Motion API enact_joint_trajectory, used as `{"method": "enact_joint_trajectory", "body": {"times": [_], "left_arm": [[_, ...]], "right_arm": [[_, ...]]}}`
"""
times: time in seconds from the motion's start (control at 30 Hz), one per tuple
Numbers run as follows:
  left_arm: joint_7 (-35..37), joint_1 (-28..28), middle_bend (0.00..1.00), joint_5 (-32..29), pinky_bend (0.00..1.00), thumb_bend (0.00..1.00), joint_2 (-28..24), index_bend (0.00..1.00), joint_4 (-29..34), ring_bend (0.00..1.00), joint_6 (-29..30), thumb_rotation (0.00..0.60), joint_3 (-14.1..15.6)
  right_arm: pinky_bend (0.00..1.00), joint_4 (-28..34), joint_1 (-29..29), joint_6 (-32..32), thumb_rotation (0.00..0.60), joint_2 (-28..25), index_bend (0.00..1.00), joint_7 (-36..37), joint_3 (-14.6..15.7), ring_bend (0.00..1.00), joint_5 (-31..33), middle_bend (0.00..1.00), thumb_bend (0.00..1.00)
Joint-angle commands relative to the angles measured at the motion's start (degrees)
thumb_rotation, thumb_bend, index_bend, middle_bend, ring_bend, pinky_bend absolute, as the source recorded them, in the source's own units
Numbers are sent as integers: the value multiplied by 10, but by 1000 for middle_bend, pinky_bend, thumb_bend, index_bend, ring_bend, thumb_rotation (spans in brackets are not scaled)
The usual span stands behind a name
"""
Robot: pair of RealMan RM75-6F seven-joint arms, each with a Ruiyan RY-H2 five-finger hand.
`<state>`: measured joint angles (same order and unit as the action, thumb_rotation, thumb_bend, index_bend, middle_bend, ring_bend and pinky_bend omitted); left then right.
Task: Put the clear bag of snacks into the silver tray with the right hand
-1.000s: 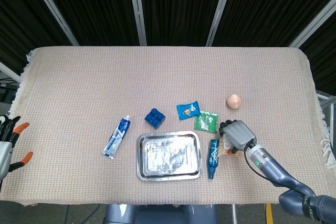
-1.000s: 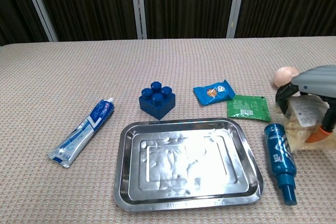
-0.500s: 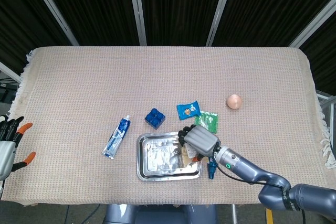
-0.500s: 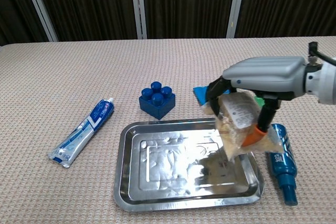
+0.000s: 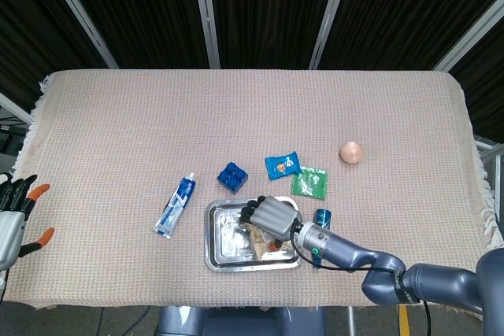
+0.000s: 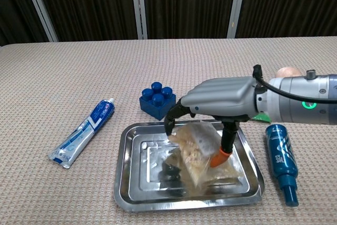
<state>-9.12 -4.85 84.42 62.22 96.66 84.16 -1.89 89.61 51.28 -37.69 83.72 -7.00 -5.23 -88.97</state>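
The clear bag of snacks (image 6: 196, 148) stands tilted inside the silver tray (image 6: 135, 157), its lower end touching the tray floor. My right hand (image 6: 224, 99) reaches over the tray from the right and holds the bag, its fingers (image 6: 174, 119) curled at the bag's left side and the orange-tipped thumb pressed against its right side. In the head view the right hand (image 5: 271, 216) covers most of the bag (image 5: 259, 239) above the tray (image 5: 210, 235). My left hand (image 5: 13, 218) hovers at the table's far left edge, fingers spread, holding nothing.
A blue block (image 6: 157, 100) sits just behind the tray and a toothpaste tube (image 6: 84, 133) lies to its left. Close to the tray's right rim lies a blue bottle (image 6: 280, 160). Farther back are a blue snack packet (image 5: 282, 165), a green packet (image 5: 309, 183) and a peach ball (image 5: 351, 152).
My right hand has carried the bag leftward from beside the blue bottle to over the tray and lowered it until it touches the tray floor. The left hand has not moved.
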Motion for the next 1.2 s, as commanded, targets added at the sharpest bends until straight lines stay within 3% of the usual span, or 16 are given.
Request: {"method": "enact_joint_trajectory", "body": {"times": [0.03,0.13,0.3,0.53,0.67,0.87,1.07,1.2], "left_arm": [[-2,-1,42,-1,0,237,0,154,1,45,-1,600,-1],[-3,-2,42,0,0,238,0,150,3,45,-1,600,-1],[-4,-4,42,-1,0,237,-1,147,5,45,-2,600,-4],[-3,-10,42,3,0,238,0,147,6,45,-6,599,-5],[-3,-12,41,4,0,236,2,148,6,45,-6,600,-6],[-4,-11,41,4,0,237,5,154,5,41,1,600,-10],[-6,-10,38,0,0,237,14,157,-1,41,11,599,-16],[-7,-7,36,3,0,237,19,159,-3,40,18,600,-15]], "right_arm": [[10,6,11,27,600,1,0,-26,5,0,22,2,9],[0,20,16,43,600,-6,0,-51,0,0,57,0,0],[0,51,6,19,600,-30,0,-82,-2,0,80,0,0],[0,123,-33,-50,600,-117,0,-101,1,0,88,0,0],[8,146,-71,-113,600,-162,1,-101,3,0,86,0,0],[166,144,-139,-208,600,-198,114,-102,15,37,102,65,0],[175,130,-226,-323,600,-203,129,-129,35,53,125,80,0],[149,124,-290,-401,600,-201,96,-141,49,6,144,57,0]]}}
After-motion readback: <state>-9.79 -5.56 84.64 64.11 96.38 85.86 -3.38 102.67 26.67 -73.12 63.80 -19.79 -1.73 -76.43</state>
